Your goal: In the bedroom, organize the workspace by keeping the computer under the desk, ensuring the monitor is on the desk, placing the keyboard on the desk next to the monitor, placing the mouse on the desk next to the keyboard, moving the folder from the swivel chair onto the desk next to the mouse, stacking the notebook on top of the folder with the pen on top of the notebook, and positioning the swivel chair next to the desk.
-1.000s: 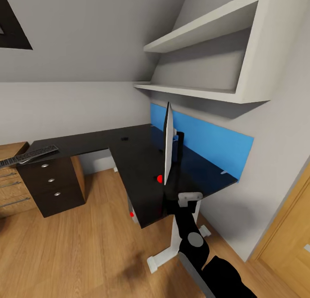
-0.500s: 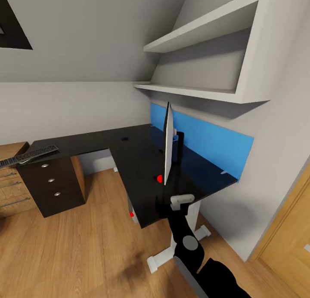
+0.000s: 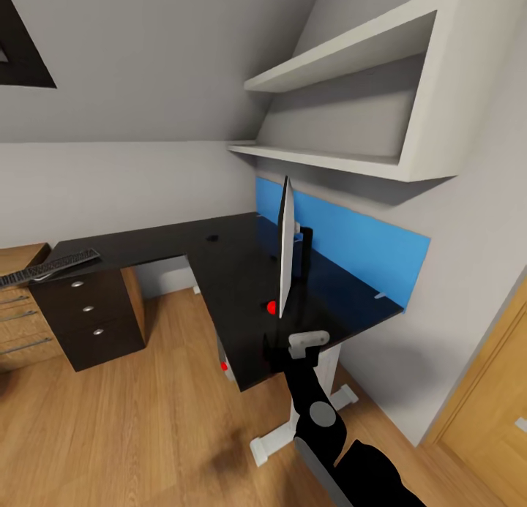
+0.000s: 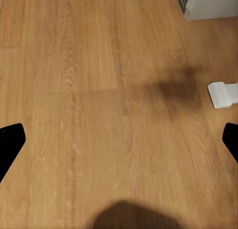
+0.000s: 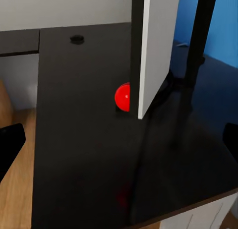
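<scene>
A: Monitor (image 3: 285, 247) upright on the desk (image 3: 227, 273), seen edge-on from the head camera. White back faces the blue panel (image 3: 351, 240), black front faces the open room, red dot (image 3: 271, 304) at the near lower corner. Thin black stand (image 3: 306, 247) behind it, toward the panel.

B: Long axis?

A: Runs from the near edge of the desk toward the far corner, roughly parallel to the panel. So the screen's narrow end points at the robot.

B: Which arm is nearer?

A: The right gripper (image 3: 293, 344), by far. It hovers at the desk's near edge, just short of that narrow end. In the right wrist view the monitor (image 5: 151, 50) stands straight ahead of the fingers, red dot (image 5: 123, 97) low on it. Both fingertips (image 5: 10, 142) sit wide apart at the frame edges, nothing between them, spread open.

B: Left?

A: The left gripper (image 4: 119, 140) looks down at the wooden floor (image 4: 89, 90), fingers likewise spread, holding nothing. Well away from the monitor.

B: Keyboard?

A: The keyboard (image 3: 47, 265) lies at the far left end, overhanging onto the wooden cabinet (image 3: 18, 313). Well apart from the monitor; my guess is it needs bringing over.
</scene>
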Motion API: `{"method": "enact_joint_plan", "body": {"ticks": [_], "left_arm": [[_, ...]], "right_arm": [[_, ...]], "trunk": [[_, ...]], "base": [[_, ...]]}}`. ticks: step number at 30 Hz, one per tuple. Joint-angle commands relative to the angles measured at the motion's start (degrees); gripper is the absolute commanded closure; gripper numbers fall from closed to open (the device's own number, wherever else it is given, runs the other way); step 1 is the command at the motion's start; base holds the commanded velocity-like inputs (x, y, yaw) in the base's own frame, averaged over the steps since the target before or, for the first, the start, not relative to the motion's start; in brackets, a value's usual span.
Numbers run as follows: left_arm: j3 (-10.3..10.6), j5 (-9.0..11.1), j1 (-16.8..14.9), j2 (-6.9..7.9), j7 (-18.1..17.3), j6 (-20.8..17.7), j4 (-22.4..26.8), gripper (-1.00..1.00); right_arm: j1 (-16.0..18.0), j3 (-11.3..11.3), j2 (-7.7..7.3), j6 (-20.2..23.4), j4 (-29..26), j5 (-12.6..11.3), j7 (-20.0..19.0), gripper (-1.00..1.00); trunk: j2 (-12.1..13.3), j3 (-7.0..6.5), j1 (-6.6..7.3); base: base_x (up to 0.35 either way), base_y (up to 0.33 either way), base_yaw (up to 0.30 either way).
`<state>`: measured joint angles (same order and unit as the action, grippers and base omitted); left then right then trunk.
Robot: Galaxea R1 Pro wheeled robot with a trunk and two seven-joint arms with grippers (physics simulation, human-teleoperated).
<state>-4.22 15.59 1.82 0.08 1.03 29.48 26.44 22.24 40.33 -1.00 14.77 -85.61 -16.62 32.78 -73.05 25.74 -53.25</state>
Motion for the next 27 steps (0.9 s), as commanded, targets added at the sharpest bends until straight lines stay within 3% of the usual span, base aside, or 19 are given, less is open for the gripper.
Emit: {"method": "enact_joint_plan", "body": {"ticks": [1,12,27], "left_arm": [[0.09,0.22,0.03,0.01,0.11,0.05,0.10,-1.00],[0.09,0.23,0.03,0.01,0.11,0.05,0.10,-1.00],[0.11,0.23,0.03,0.01,0.11,0.03,0.10,-1.00]], "right_arm": [[0.08,0.17,-0.05,0.27,-0.08,-0.29,0.46,-1.00],[0.08,0.18,0.01,-2.56,0.14,-0.36,0.79,-1.00],[0.08,-0.33,-0.05,-2.52,0.34,-0.68,1.46,-1.00]], "trunk": [[0.38,-0.14,0.22],[4.79,-2.11,2.64],[10.81,-4.80,5.93]], "base": [[0.000,0.000,0.000],[0.000,0.000,0.000],[0.000,0.000,0.000]]}}
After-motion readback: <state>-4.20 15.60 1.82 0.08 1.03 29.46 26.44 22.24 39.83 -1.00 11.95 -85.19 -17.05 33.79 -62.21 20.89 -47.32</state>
